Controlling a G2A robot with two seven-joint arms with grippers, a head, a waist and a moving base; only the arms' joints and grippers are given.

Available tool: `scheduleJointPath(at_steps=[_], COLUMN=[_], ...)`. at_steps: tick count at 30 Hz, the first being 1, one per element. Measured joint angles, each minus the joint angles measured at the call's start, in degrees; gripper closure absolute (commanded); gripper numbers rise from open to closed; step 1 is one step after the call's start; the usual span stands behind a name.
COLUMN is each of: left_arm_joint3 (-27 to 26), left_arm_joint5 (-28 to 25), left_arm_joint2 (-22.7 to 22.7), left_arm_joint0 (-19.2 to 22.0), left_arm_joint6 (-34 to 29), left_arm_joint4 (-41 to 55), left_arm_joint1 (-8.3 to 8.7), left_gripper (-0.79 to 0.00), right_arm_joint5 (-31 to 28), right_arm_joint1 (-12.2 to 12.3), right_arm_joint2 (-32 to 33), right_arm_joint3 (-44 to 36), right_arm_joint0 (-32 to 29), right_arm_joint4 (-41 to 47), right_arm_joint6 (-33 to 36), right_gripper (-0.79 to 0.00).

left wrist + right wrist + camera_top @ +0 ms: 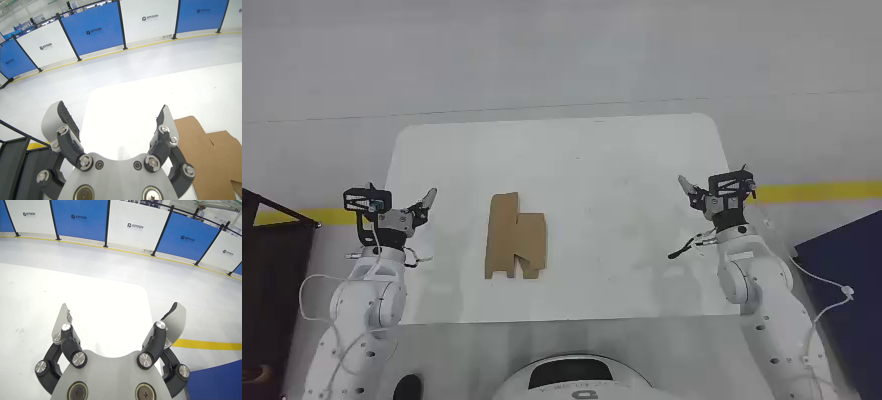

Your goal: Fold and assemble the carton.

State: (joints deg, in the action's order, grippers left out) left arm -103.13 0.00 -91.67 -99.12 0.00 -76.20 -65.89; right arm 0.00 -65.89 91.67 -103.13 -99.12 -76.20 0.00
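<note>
Left gripper point(402, 198) and right gripper point(714, 180) hover at opposite side edges of the table point(642, 160), both spread wide, holding nothing. Carton point(514, 237) lies flat, left of centre, long axis running away from me. Left arm sits nearer.

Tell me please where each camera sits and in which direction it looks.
Top view: on the robot, overhead, looking down at the table and flat carton; left gripper and right gripper show.
Left wrist view: on the left wrist, looking across the table toward fence panels; own jaws open, carton beside.
Right wrist view: on the right wrist, facing similar fence panels; own jaws open.
Shared: top and left wrist views both show the carton.
</note>
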Motion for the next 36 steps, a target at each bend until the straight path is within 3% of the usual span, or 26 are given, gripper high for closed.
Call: scheduleJointPath(at_steps=[13, 19, 23, 27, 36], left_arm_joint3=[0.0, 0.0, 0.0, 0.0, 0.0], left_arm_joint5=[0.0, 0.0, 0.0, 0.0, 0.0], left_arm_joint2=[0.0, 0.0, 0.0, 0.0, 0.0], left_arm_joint0=[0.0, 0.0, 0.0, 0.0, 0.0], left_arm_joint6=[0.0, 0.0, 0.0, 0.0, 0.0], left_arm_joint4=[0.0, 0.0, 0.0, 0.0, 0.0], left_arm_joint1=[0.0, 0.0, 0.0, 0.0, 0.0], left_gripper=[-0.785, -0.785, -0.785, -0.785, -0.785], right_arm_joint5=[-0.3, -15.7, -22.77, -29.97, -28.69], right_arm_joint1=[0.0, -0.48, -1.13, -1.7, -1.68], right_arm_joint2=[-0.31, -9.31, -15.13, -18.01, -17.89], right_arm_joint3=[0.05, 6.35, 11.21, 13.85, 13.76], right_arm_joint0=[0.08, 6.94, 11.98, 13.56, 13.49], right_arm_joint4=[-0.07, 5.8, 10.67, 21.91, 22.7], right_arm_joint6=[0.11, 6.96, 12.38, 17.02, 16.52], right_gripper=[-0.785, -0.785, -0.785, -0.785, -0.785])
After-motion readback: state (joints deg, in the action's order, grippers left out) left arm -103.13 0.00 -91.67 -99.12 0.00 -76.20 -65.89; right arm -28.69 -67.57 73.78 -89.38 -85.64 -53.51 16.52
